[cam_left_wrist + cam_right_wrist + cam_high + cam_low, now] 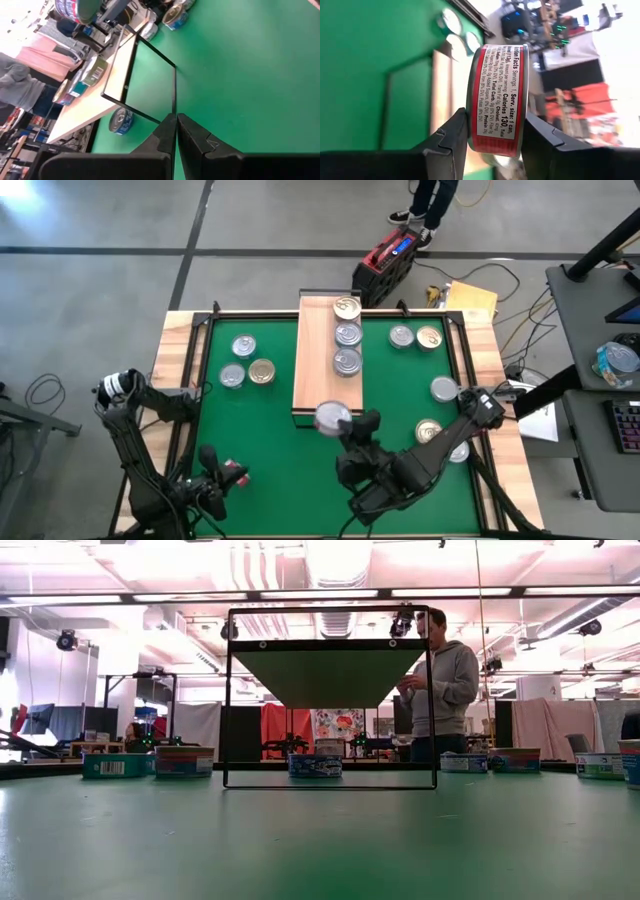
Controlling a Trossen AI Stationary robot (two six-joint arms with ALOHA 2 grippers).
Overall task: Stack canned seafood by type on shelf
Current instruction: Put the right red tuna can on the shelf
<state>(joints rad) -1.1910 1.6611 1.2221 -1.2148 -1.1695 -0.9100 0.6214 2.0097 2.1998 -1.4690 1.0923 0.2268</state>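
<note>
The shelf (pixel 318 360) is a long light-wood board on a dark frame, standing mid-mat and running near to far. Three tins sit in a row on its far half: a gold-lidded one (pixel 347 307) and two silver-lidded ones (pixel 348 333), (pixel 346 361). My right gripper (pixel 345 423) is at the shelf's near end, shut on a red-labelled tin (pixel 496 100). More tins rest on the green mat left (pixel 243 345) and right (pixel 401 336) of the shelf. My left gripper (pixel 176 120) is shut and holds nothing, above the mat's near left part (pixel 215 480). My right gripper pinches the red-labelled tin between its two fingers, one finger (pixel 451 137) on the silver lid face and the other (pixel 540 140) on the opposite flat face. The red side wall (pixel 490 131) faces the wrist camera. The tin is lifted clear at the shelf's near end (pixel 332 418).
Tins on the mat: three on the left, one gold-lidded (pixel 262 371); on the right several, among them gold-lidded ones (pixel 428 338), (pixel 428 430). Open green mat (pixel 270 460) lies in front of the shelf. A red case (pixel 390 258) and a standing person (pixel 445 690) are beyond the far edge.
</note>
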